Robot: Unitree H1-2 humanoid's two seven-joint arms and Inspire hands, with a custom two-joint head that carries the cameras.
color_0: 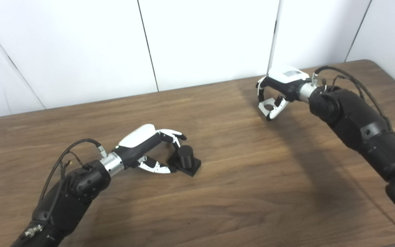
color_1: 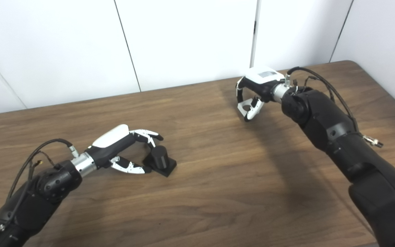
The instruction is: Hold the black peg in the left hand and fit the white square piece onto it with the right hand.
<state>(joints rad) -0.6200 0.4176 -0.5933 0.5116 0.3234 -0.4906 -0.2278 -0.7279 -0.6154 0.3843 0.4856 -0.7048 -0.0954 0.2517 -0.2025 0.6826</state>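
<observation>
I'm looking down on a brown wood-grain table [color_0: 238,192] that runs back to a plain white panelled wall [color_0: 81,48] with thin dark seams; the table's rounded far corner shows at the right.

My left hand [color_0: 146,145] lies low over the tabletop at the near left, palm turned inward. Its fingers [color_0: 171,134] reach forward over the top and its thumb [color_0: 156,167] stretches along the table below them, so the two are spread apart with a clear gap between. The black peg [color_0: 185,159], a short upright cylinder on a square black base, stands on the table right at the mouth of that gap, just past the fingertips. The thumb tip looks to be touching or almost touching the near edge of the base, and the upper fingertips sit close to the cylinder's side; I cannot tell whether they make contact. The peg sits flat on the wood, not lifted.

My right hand [color_1: 257,87] is far across the table, near the back edge, well apart from the left hand and peg. Its fingers curl downward and inward, clamped on the white square piece [color_1: 246,107], which has a round hole through it. The piece hangs tilted between the curled fingers and the thumb, and it seems to be held just above the table with its shadow beneath, though I cannot be sure it is clear of the surface.
</observation>
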